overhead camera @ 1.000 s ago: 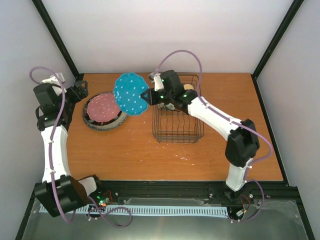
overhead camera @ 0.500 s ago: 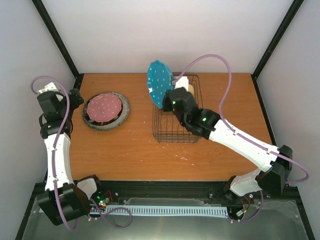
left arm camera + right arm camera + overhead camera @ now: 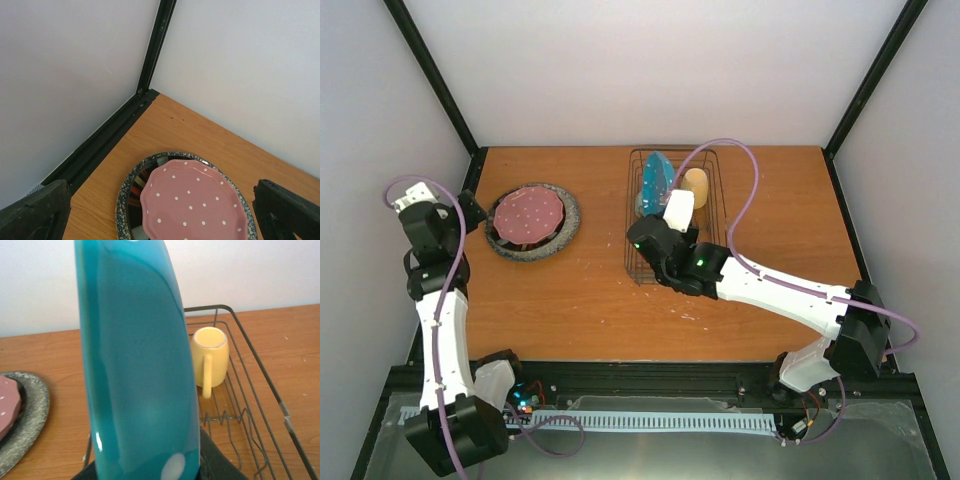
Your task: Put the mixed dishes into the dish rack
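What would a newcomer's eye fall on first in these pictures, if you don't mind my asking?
The blue dotted plate, gripped on edge by the right pincer at the far end of the dish rack, fills the right wrist view. The yellow mug sits in the rack just right of it. Over on the left, the pink-red dotted plate lies on the grey speckled plate.

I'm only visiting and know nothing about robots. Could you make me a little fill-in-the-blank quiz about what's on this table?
1. The right gripper holds the blue dotted plate upright on its ____ at the dark wire dish rack.
2. The mug inside that rack is coloured ____.
3. The pink-red dotted plate rests on a larger ____ speckled plate.

Missing words: edge; yellow; grey.
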`<state>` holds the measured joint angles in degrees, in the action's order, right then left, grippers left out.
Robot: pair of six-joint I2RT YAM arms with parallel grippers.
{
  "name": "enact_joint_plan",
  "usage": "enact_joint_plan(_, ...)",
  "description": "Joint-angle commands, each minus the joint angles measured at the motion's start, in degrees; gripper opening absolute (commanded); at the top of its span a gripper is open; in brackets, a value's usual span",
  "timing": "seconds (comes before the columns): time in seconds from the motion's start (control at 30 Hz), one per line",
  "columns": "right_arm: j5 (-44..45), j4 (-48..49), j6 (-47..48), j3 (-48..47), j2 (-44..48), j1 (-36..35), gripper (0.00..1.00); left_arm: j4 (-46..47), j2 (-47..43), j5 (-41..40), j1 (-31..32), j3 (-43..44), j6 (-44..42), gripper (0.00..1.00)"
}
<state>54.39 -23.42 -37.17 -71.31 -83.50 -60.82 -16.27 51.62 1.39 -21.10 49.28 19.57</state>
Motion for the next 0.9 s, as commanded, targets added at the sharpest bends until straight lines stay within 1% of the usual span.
enact_joint_plan(0.0,7.77,2.60,-9.62,-0.10,3.61,-0.27,0.03,2.57,-0.79,-0.97,0.14,-1.15,1.07,1.00)
enact_joint_plan(0.07,7.57,0.51,-12.53,0.34,3.46,-0.32,0.03,2.96,-0.64,-0.90,0.10,-1.79,1.15,1.00)
enact_joint_plan(0.23,6.40,0.65,-15.03,1.62,2.80,-0.27,0.03,3.89,-0.80,-1.73,0.10,-3.42,1.01,1.00)
enact_joint_plan(0.37,5.45,-1.14,-17.57,1.05,1.08,-0.27,0.03,4.13,-0.39,-2.44,0.15,-4.16,0.87,1.00)
enact_joint_plan(0.6,4.17,-1.78,-19.05,0.88,-1.93,-0.27,0.03,4.48,-0.80,-2.77,0.11,-4.69,1.13,1.00)
enact_joint_plan(0.87,5.05,-4.46,-19.17,-0.81,-6.31,-0.31,0.03,4.50,-0.80,-2.10,0.16,-4.84,1.31,1.00)
